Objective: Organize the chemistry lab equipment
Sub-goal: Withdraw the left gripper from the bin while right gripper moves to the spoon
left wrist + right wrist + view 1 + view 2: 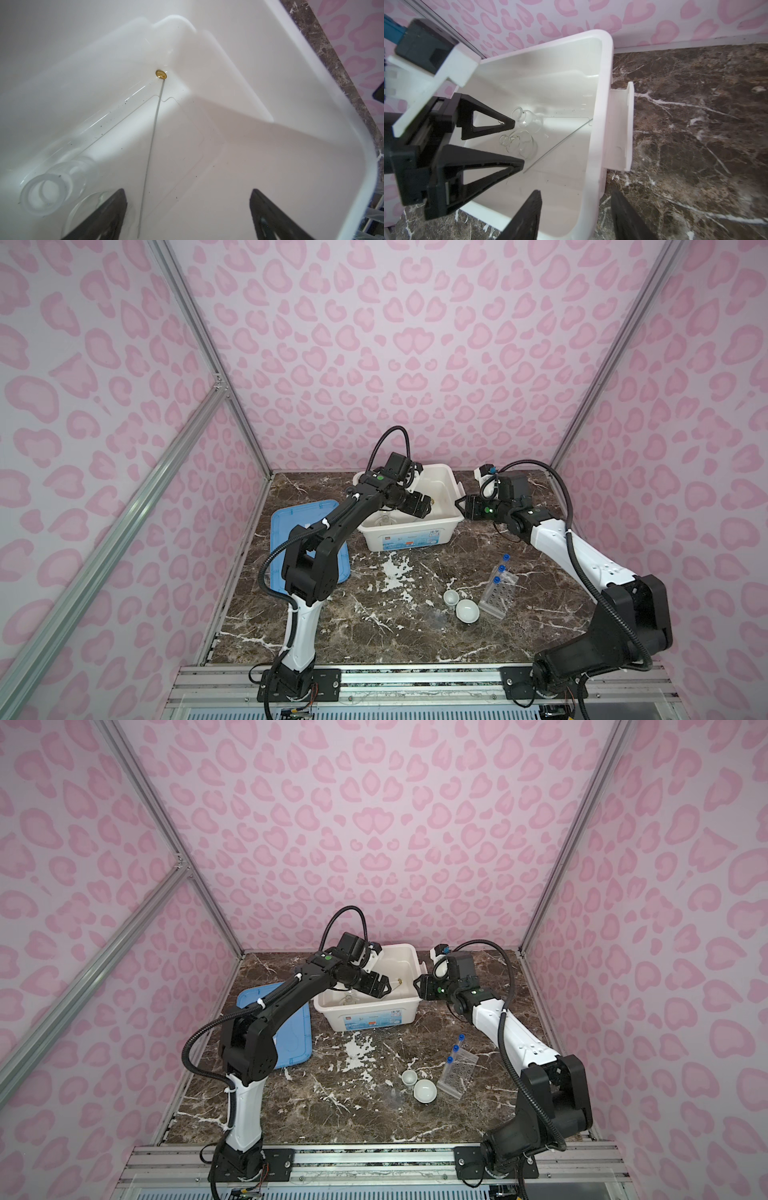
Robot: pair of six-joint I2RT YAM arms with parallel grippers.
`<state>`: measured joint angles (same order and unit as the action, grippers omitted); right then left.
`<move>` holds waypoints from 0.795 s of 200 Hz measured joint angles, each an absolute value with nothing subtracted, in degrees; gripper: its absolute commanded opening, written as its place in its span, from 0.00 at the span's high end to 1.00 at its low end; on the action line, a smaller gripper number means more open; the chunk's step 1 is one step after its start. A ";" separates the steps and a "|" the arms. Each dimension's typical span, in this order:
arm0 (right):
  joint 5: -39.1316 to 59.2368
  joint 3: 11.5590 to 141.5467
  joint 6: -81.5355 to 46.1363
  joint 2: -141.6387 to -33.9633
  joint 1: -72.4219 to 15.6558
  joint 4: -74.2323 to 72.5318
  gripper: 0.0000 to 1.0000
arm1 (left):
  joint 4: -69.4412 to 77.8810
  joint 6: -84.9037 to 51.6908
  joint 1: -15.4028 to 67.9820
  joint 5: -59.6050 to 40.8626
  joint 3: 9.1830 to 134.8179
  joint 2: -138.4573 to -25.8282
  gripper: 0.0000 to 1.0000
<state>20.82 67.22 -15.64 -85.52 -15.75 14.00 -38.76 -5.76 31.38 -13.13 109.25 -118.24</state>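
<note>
We see the left gripper [188, 191] empty, its fingers spread wide, inside the smooth white plastic box [604, 68] at the tabletop's back edge. Two round-bellied clear glass flasks [522, 145] lie there on their sides. The right gripper [575, 191] has its fingers parted astride the box wall.

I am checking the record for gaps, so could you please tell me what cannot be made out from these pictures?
- Glass flasks in the white box: in both top views, mostly hidden by the left arm.
- Clear item beside the white dishes: in both top views, too faint to identify.
- Test tubes: in both top views, too small to show contents.
- Right gripper: right wrist view, bottom edge cuts its jaws; contact with the box rim unclear.
</note>
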 measured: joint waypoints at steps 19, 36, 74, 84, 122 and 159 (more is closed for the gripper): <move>19.18 66.46 -14.44 -83.00 -15.75 15.14 0.42 | -36.69 -5.96 31.81 -10.13 105.80 -113.75 0.02; 17.96 65.30 -13.72 -80.99 -15.75 16.36 0.42 | -33.78 -5.48 33.28 -7.03 100.73 -108.33 0.02; 16.51 63.20 -12.12 -76.90 -15.75 18.63 0.43 | -26.92 -3.97 37.23 0.21 85.32 -94.54 0.02; 16.25 62.83 -11.38 -75.44 -16.14 19.51 0.45 | -24.67 -4.03 37.78 2.02 80.84 -90.96 0.02; 14.39 62.52 -6.96 -70.02 -23.33 23.99 0.46 | -19.86 -7.49 38.48 8.60 64.99 -80.29 0.02; 11.20 63.61 -3.31 -69.17 -33.52 32.80 0.50 | -15.25 -12.10 38.48 14.41 53.21 -69.82 0.02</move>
